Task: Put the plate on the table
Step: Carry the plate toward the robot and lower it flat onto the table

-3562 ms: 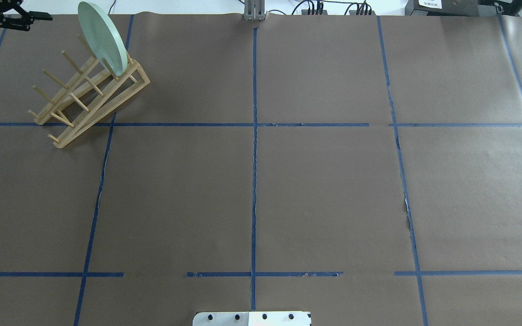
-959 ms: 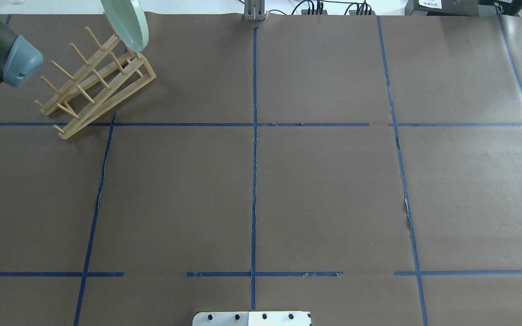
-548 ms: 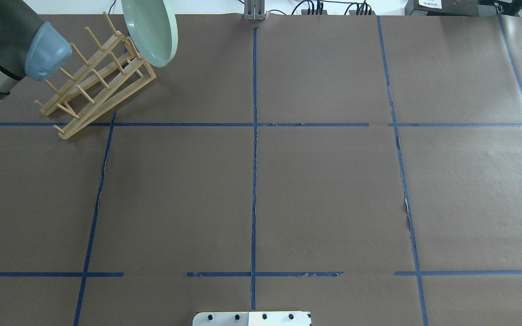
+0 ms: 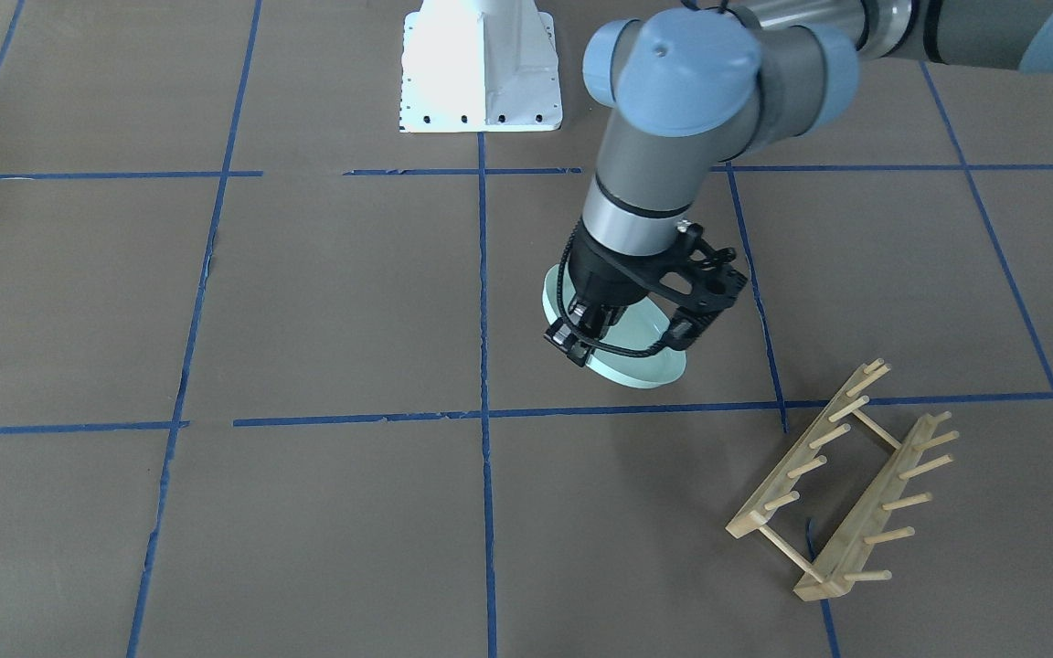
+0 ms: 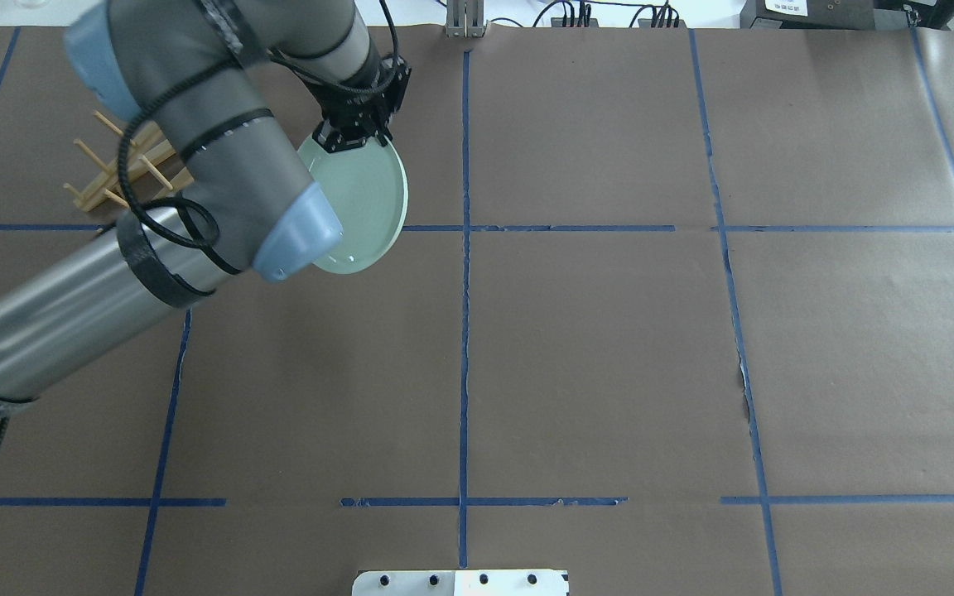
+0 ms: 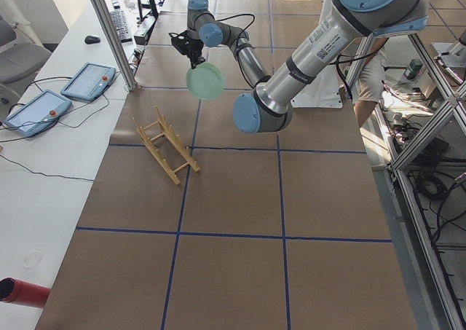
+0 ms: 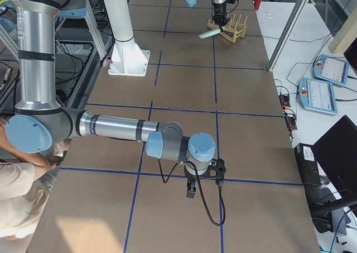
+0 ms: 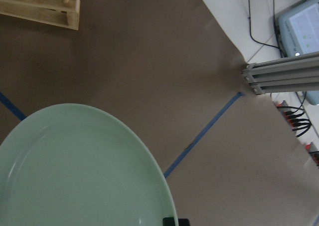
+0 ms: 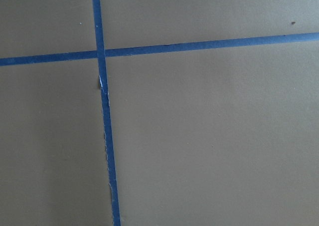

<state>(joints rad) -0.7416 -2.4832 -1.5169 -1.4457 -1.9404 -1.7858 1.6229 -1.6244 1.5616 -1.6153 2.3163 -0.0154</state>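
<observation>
Holds the mint-green plate (image 5: 365, 203) by its rim in the clenched left pincer (image 5: 343, 142), tilted above the surface (image 5: 609, 348), beside the wooden peg rack (image 4: 842, 493); likely calls next for levelling, lowering and release.

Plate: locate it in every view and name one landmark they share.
Front-facing: plate right of centre.
Overhead: plate upper left.
Exterior left: plate near the top, left of centre.
Exterior right: plate top centre.
Left wrist: plate lower left.
Right wrist: not in it.
Landmark: rack, near the plate in all but right wrist.
</observation>
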